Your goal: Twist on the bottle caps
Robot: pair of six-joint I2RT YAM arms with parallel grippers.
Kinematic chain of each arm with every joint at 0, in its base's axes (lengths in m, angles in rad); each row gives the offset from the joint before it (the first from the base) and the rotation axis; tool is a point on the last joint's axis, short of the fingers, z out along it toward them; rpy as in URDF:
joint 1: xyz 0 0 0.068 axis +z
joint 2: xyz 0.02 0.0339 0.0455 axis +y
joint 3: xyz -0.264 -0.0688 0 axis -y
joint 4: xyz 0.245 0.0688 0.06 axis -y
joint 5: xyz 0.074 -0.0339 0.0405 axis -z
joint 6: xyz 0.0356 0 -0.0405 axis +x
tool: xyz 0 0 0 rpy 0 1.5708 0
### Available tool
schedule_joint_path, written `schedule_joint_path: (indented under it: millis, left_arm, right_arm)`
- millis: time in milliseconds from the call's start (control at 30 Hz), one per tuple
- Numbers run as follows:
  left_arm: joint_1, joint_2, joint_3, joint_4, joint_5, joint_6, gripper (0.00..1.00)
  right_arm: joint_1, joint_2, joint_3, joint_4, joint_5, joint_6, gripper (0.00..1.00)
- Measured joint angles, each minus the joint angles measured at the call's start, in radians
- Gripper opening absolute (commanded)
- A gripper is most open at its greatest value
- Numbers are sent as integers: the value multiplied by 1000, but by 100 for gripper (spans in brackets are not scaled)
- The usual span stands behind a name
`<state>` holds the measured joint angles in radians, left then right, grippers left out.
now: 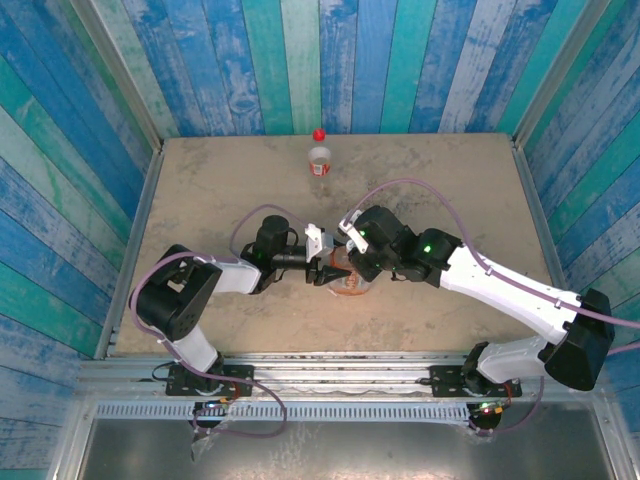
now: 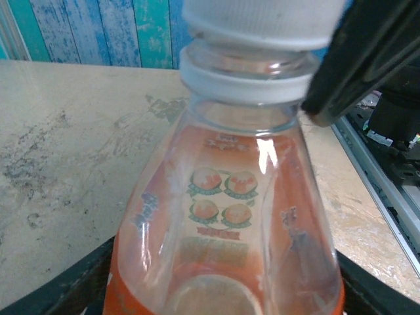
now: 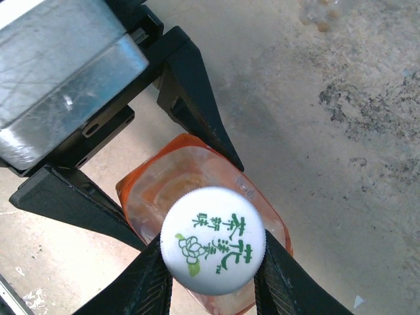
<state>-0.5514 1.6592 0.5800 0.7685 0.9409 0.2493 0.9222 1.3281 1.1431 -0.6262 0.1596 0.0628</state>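
At the middle of the table, the left gripper is clasping the upright orange-labelled bottle by its body. The right gripper is pinching the white cap sitting on its neck. The slim bottle is standing near the far edge, wearing its red cap.

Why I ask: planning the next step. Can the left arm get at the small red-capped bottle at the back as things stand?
Probably yes, once freed: the left gripper straddles the orange bottle, but only bare table lies between it and the red-capped bottle, standing upright alone.
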Motion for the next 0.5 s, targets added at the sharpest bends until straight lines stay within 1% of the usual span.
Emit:
schedule_joint_path:
  millis: [167, 367, 433, 500]
  left_arm:
    - [0, 0, 0, -6, 5, 8, 57]
    - [0, 0, 0, -14, 13, 24, 57]
    - [0, 0, 0, -18, 12, 34, 55]
    - [0, 0, 0, -21, 11, 39, 52]
  right_arm:
    - [-3, 0, 0, 5, 0, 0, 35]
    - [-3, 0, 0, 3, -4, 0, 37]
    - [-3, 0, 0, 1, -7, 0, 39]
    - [-2, 0, 0, -3, -11, 0, 44]
